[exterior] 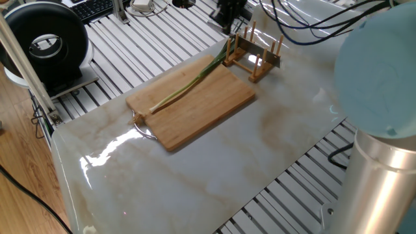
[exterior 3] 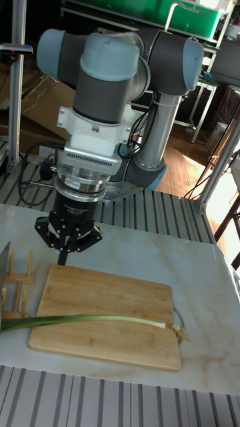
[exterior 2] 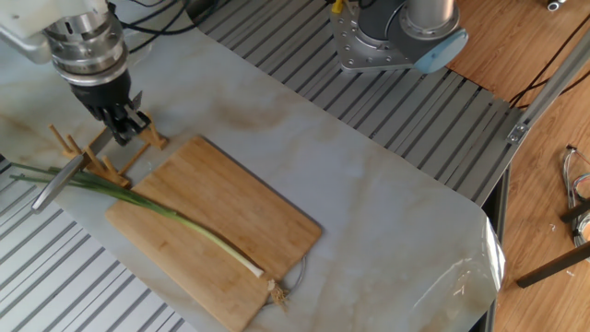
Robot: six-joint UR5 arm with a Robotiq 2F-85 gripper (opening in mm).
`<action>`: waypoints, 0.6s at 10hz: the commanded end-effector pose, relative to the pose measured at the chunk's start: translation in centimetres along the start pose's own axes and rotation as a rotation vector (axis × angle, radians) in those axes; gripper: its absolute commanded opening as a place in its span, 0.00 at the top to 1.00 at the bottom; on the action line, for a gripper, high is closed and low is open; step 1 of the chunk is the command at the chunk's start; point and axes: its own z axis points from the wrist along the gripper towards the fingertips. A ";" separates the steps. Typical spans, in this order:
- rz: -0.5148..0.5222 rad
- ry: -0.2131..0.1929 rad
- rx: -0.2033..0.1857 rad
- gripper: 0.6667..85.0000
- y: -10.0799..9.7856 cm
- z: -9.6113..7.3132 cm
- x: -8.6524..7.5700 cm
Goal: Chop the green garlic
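Observation:
The green garlic (exterior: 188,84) (exterior 2: 175,217) (exterior 3: 93,320) lies lengthwise on the wooden board (exterior: 208,107) (exterior 2: 230,207) (exterior 3: 107,290). Its pale end is near the board's handle end, and its green leaves run off the other end beside a wooden rack (exterior: 255,62) (exterior 2: 111,166) (exterior 3: 17,293). A knife (exterior 2: 66,173) rests in that rack. My gripper (exterior: 229,16) (exterior 2: 127,129) (exterior 3: 63,259) hangs above the rack beside the board's corner. Its fingers point down and look closed together with nothing in them.
A black round device (exterior: 45,42) stands off the table's far left corner. The arm's base (exterior 2: 396,37) sits on the slatted frame behind the marble table (exterior 2: 369,203). A large arm joint (exterior: 383,65) fills the right of one fixed view.

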 end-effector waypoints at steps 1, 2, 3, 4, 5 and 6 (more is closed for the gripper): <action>0.042 0.006 -0.007 0.99 2.3 -0.6 -0.6; 0.045 0.006 -0.004 0.99 2.5 -0.5 -0.7; 0.043 0.004 -0.005 0.99 2.7 -0.4 -0.7; 0.040 0.005 -0.001 0.99 2.6 -0.4 -0.7; 0.035 0.005 0.001 0.99 2.5 -0.4 -0.7; 0.035 0.005 -0.002 0.99 2.6 -0.4 -0.8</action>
